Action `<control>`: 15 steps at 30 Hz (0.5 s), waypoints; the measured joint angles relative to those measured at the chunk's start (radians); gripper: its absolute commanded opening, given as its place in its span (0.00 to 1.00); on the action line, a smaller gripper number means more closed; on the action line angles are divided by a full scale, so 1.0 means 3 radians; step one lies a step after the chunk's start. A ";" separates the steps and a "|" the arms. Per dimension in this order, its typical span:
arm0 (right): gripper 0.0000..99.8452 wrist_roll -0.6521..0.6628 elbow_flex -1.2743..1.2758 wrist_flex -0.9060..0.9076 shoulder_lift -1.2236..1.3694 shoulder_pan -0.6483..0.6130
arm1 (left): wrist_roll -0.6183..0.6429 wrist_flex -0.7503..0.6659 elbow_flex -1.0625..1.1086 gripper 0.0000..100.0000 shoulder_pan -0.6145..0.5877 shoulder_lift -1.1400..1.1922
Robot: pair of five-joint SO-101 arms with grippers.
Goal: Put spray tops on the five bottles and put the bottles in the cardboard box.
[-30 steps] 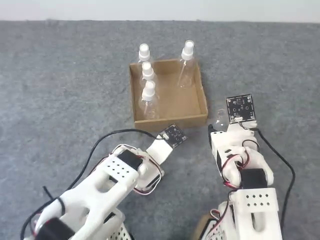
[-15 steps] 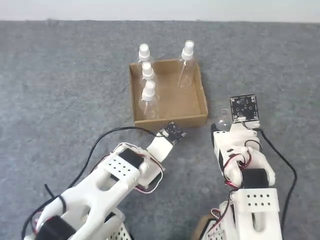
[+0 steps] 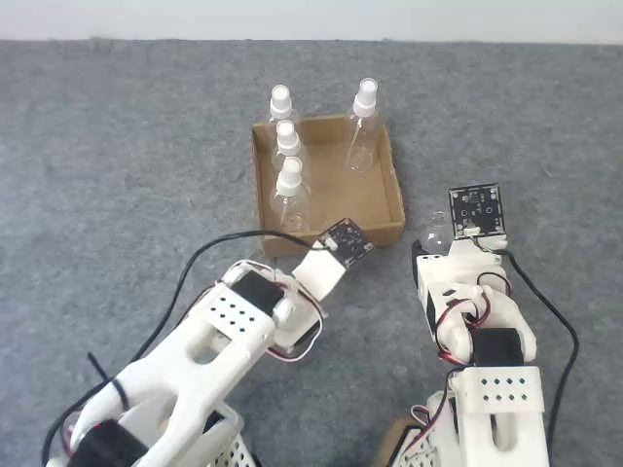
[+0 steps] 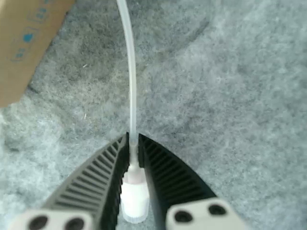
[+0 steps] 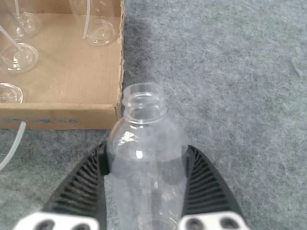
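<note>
Pinching a white plastic spray top (image 4: 133, 191) just above its collar, the left gripper (image 4: 133, 140) has its ribbed black jaws pressed in on the stem. A long, thin, translucent dip tube (image 4: 130, 72) runs straight out from between them over the surface (image 3: 117, 146), a grey, felt-like mat with a coarse nap. The tube's far end lies close to the near wall of the cardboard box (image 3: 397, 185).

The right gripper (image 5: 147, 149) has its jaws spread around the rounded shoulders of one clear plastic bottle (image 5: 143, 103) and touching it on both sides. This bottle has a smooth, glossy wall and a short threaded neck, open and with no top on it. In the high view it sits just beside the box's near right corner, toward the middle of the surface.

One box stands toward the far edge of the surface: shallow, square, open-topped, of plain brown board with raw cut edges. Four capped bottles (image 3: 362, 122) stand upright in it, all clear with white spray tops, three in a row along the left wall and one at the far right corner. That makes five bottles and five spray tops in all.
</note>
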 measured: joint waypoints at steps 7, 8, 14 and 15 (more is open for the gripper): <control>0.01 0.0000 0.0000 0.0000 0.0000 0.0000 | 0.0000 0.0194 -0.0261 0.01 0.0000 0.0000; 0.01 0.0000 0.0000 0.0000 0.0000 0.0000 | 0.0000 0.0194 -0.0281 0.01 0.0000 0.0000; 0.01 0.0000 0.0000 0.0000 0.0000 0.0000 | 0.0087 0.0271 -0.0286 0.01 -0.0010 -0.0680; 0.01 0.0000 0.0000 0.0000 0.0000 0.0000 | 0.0159 0.0286 -0.0286 0.01 -0.0051 -0.0839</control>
